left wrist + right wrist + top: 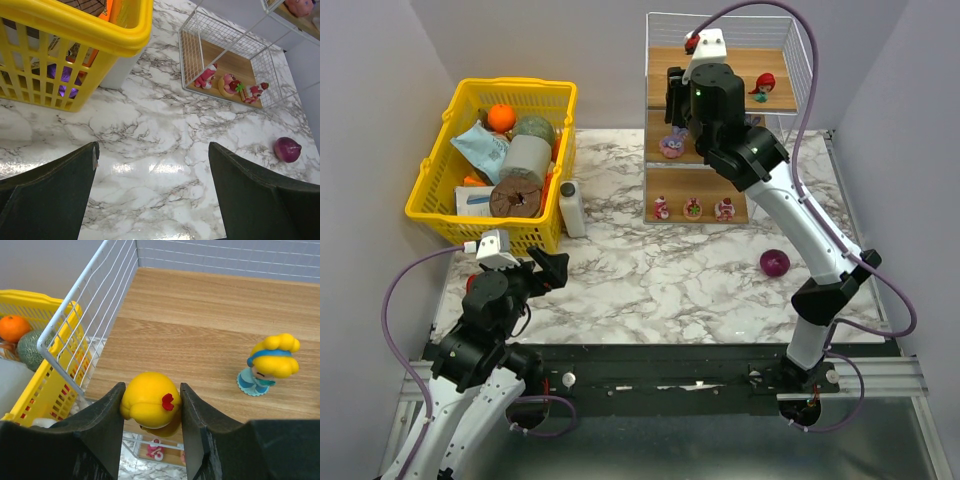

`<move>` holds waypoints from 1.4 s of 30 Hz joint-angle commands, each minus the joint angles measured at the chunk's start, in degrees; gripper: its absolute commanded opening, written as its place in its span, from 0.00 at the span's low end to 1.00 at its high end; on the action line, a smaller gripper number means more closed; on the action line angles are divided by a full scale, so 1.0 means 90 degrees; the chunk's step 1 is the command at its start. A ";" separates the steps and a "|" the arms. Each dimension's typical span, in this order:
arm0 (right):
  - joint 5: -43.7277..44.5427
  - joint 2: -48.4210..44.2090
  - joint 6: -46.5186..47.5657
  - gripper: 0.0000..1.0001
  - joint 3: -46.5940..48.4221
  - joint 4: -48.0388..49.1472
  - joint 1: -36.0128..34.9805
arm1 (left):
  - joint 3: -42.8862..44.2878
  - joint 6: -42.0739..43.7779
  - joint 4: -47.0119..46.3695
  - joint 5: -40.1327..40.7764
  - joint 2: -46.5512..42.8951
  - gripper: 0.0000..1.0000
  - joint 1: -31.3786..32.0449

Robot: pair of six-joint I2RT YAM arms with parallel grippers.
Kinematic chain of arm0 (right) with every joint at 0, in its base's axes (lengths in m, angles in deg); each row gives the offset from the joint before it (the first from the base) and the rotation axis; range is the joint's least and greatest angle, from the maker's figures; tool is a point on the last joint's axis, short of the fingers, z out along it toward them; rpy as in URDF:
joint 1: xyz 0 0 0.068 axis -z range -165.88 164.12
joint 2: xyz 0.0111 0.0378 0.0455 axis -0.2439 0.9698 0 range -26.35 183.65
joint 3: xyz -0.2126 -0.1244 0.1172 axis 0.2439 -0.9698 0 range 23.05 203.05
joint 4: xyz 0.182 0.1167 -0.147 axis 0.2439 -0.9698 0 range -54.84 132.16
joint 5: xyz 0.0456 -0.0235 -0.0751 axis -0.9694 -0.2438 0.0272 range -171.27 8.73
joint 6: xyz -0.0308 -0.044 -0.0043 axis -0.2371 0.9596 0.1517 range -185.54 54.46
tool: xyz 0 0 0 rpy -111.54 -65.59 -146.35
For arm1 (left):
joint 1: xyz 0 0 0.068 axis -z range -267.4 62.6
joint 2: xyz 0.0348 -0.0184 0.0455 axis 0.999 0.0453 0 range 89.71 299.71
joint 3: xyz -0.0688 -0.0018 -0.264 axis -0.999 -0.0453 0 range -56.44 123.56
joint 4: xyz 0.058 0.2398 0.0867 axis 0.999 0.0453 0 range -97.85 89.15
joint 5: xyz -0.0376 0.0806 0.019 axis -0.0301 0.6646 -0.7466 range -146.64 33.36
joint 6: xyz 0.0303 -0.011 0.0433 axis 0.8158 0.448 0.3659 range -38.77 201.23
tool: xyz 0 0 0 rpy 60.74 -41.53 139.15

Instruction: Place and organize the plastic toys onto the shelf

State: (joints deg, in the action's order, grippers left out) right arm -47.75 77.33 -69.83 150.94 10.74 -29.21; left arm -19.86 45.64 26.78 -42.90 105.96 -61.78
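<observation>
My right gripper (152,395) is shut on a yellow-haired doll (150,402) with a red bow, held over the front left edge of the shelf's top board (200,315). In the top view the gripper (678,95) is at the shelf (770,60). A second yellow-haired doll (267,365) in blue stands on that board. A red-haired doll (763,85) stands at its right. A purple bunny toy (672,147) is on the middle board. Three pink-red toys (692,208) stand in a row on the bottom board (235,62). My left gripper (152,147) is open and empty over the table.
A yellow basket (495,160) full of items stands at the back left, with a white bottle (571,208) beside it. A purple ball (774,263) lies on the marble table right of centre, in front of the shelf.
</observation>
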 commanded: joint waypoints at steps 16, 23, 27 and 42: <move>-0.0365 0.0384 0.0086 0.22 0.0271 0.0102 0.0254 | -0.0011 0.0029 0.0000 -0.0003 -0.0009 0.99 0.0004; -0.0248 0.0658 0.0145 0.34 0.0496 0.0190 0.0293 | -0.0002 0.0029 0.0000 0.0007 -0.0009 0.99 0.0004; -0.0121 0.0717 0.0243 0.35 0.0458 0.0317 0.0293 | -0.0002 0.0029 0.0000 0.0007 -0.0009 0.99 0.0004; -0.0062 0.0804 0.0311 0.50 0.0457 0.0454 0.0303 | -0.0002 0.0029 0.0000 0.0017 -0.0009 0.99 0.0004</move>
State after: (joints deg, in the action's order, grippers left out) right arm -49.39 82.68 -67.98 154.33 16.66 -27.01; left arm -19.86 45.64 26.80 -42.90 105.96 -61.78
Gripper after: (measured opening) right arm 0.503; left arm 0.989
